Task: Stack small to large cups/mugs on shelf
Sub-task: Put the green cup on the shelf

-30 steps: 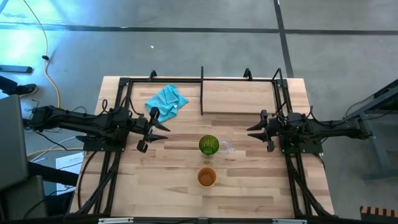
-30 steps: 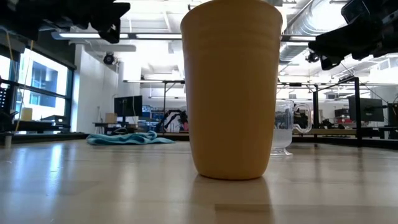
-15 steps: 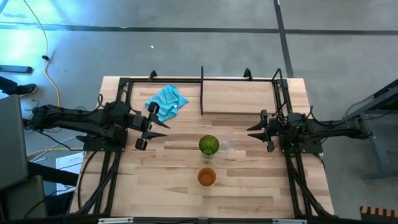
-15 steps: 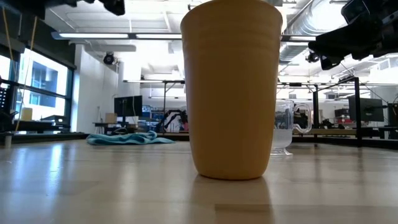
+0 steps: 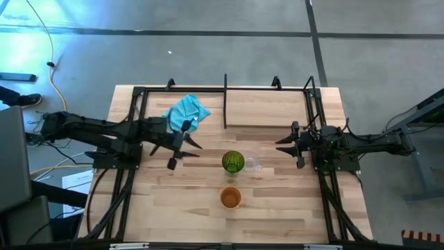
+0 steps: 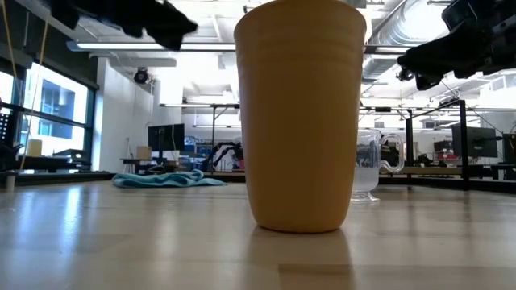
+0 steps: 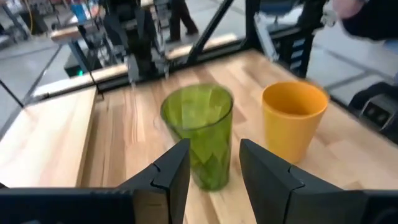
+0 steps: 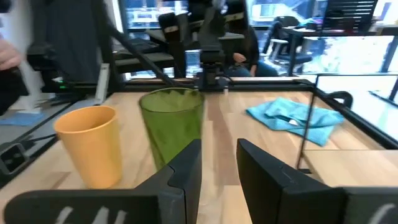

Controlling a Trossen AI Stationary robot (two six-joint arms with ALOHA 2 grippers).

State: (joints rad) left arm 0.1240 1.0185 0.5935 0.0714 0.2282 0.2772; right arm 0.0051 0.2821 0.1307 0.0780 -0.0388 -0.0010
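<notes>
The green ribbed tumbler point(image 5: 233, 162) stands upright on the tabletop, with the tiny clear glass point(image 5: 251, 165) just to its right. The orange cup point(image 5: 230, 198) stands nearer the table's near edge and fills the low view point(image 6: 302, 113). The shelf board point(image 5: 267, 107) with its black divider point(image 5: 225, 101) lies by the far edge. My left gripper point(image 5: 186, 153) hovers open, left of the tumbler point(image 7: 198, 134) and pointing at it. My right gripper point(image 5: 280, 148) waits open to the right of the cups. Its wrist view shows the tumbler point(image 8: 173, 124) and the orange cup point(image 8: 89, 146).
A blue cloth point(image 5: 186, 113) lies crumpled left of the divider, at the far left of the table. Black frame rails point(image 5: 125, 173) run along the table's left and right sides. Bare wood point(image 5: 277, 201) lies right of the orange cup.
My left gripper has moved toward the table's right, closing in on the green tumbler while staying above the tabletop. The cups stand where they were.
</notes>
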